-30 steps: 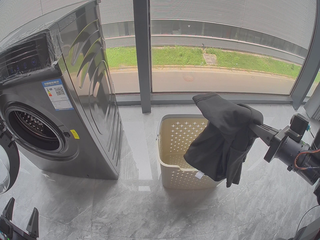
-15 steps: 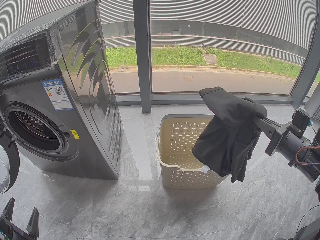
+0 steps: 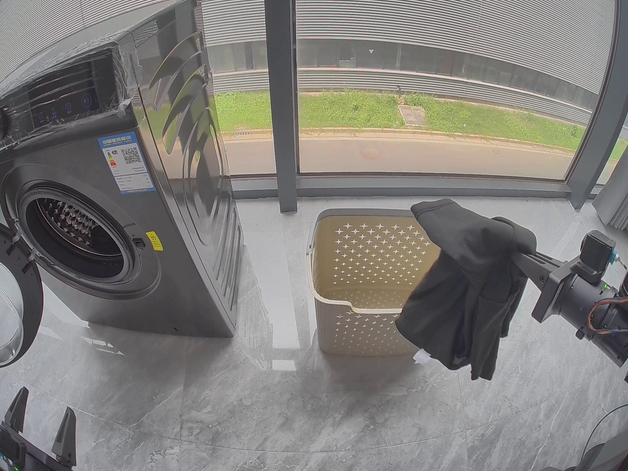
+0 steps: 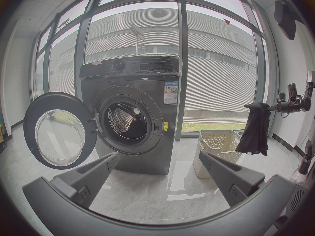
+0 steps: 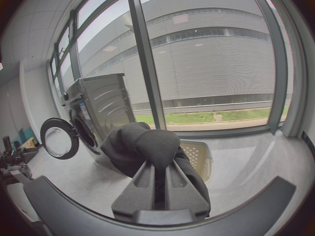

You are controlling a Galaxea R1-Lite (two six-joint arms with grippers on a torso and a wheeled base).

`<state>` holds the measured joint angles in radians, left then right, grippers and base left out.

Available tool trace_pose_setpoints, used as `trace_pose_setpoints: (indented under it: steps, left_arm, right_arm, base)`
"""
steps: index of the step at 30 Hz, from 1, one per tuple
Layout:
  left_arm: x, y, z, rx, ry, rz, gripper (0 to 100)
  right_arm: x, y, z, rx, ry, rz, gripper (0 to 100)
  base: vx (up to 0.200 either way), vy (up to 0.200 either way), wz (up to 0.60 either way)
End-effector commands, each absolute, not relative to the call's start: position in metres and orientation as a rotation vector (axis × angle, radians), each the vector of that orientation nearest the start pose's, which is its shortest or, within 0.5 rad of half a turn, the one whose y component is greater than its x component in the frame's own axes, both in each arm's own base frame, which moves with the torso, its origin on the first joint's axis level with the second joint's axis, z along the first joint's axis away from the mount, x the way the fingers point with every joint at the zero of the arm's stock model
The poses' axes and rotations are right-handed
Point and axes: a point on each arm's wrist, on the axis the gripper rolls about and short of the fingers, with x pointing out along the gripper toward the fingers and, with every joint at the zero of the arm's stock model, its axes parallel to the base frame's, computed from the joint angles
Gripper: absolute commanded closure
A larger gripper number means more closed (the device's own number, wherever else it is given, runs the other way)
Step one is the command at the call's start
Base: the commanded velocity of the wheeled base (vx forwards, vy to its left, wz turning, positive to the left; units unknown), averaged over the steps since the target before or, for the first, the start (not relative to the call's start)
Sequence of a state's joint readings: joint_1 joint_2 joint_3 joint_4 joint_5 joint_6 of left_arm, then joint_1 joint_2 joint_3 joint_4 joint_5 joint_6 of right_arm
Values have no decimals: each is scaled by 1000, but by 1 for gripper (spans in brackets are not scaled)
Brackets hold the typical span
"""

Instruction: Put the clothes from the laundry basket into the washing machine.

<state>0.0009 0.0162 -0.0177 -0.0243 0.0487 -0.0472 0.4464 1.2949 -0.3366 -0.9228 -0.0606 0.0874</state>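
Head view: the right gripper (image 3: 526,261) holds a dark garment (image 3: 468,289) in mid-air, just right of the laundry basket (image 3: 327,296) and well apart from the washing machine (image 3: 118,184) at left, whose door (image 3: 26,296) stands open. The cloth hangs long and loose, so it may slip free or snag the door rim.

Left wrist view: the left gripper (image 4: 158,155) is spread wide and empty.

Right wrist view: the right gripper's jaws pinch tight on the garment's bunched top.

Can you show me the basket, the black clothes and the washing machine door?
laundry basket (image 3: 360,331), head view, front wall
black clothes (image 3: 471,276), head view, hanging middle
washing machine door (image 4: 59,131), left wrist view, round glass
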Motion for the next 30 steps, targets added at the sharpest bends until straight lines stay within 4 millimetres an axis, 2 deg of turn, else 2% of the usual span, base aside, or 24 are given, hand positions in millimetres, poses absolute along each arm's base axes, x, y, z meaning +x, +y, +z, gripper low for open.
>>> trace_pose_setpoints:
  steps: [1,3,9,30]
  left_arm:
    - [-23,1,78,-48,-26,50,0]
    - [-23,1,78,-51,-26,48,0]
    - [-23,1,78,-53,-24,48,0]
    - [-23,1,78,-57,-24,44,0]
  right_arm:
    - [163,73,183,66,56,339,100]
    - [164,73,185,65,47,275,100]
    - [163,75,185,64,48,271,100]
    - [160,84,187,65,45,339,100]
  base:
    - [0,200,0]
    - [0,200,0]
    - [0,200,0]
    - [0,200,0]
